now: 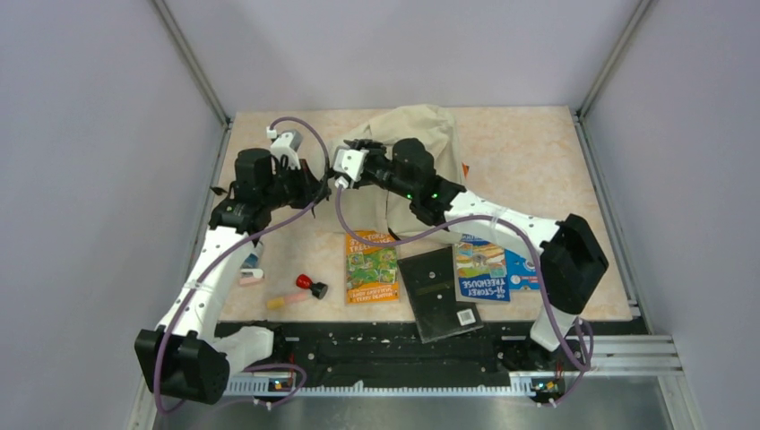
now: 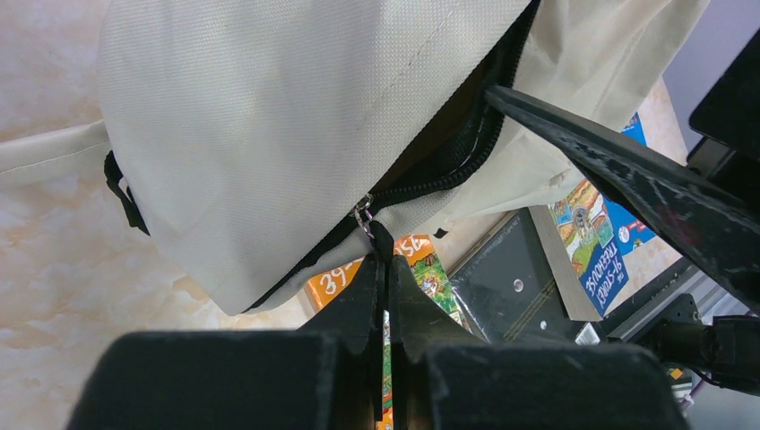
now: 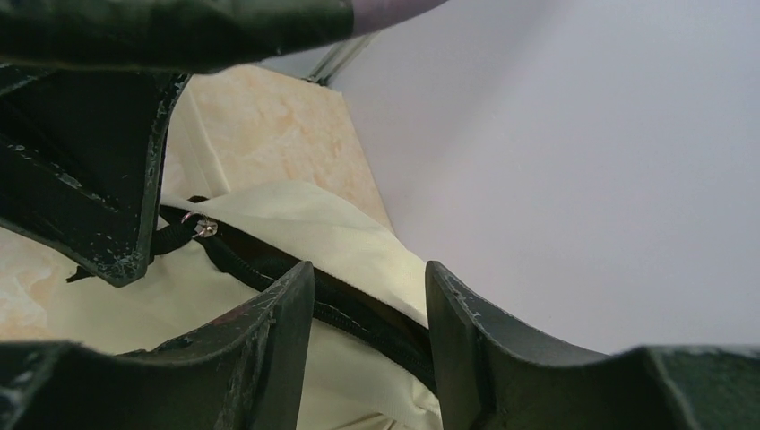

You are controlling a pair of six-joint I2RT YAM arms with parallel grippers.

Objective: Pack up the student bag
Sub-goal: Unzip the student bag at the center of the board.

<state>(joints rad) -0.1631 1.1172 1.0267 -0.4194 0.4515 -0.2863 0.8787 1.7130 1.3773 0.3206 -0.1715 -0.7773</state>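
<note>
The student bag (image 1: 421, 134) is a cream fabric backpack lying at the back middle of the table, its black zipper partly undone. My left gripper (image 2: 387, 260) is shut on the black zipper pull (image 2: 366, 215) at the bag's (image 2: 269, 116) lower edge; from above the left gripper (image 1: 324, 179) sits just left of the bag. My right gripper (image 3: 369, 278) is open, its jaws standing either side of the black zipper band (image 3: 358, 313) at the bag's mouth. In the left wrist view one of its fingers (image 2: 609, 170) reaches into the opening.
In front of the bag lie an orange book (image 1: 371, 267), a black notebook (image 1: 439, 291) and a blue book (image 1: 484, 269). A small red and black object (image 1: 311, 285), a marker (image 1: 282, 300) and a pink-white item (image 1: 251, 273) lie at the front left. Walls enclose the table.
</note>
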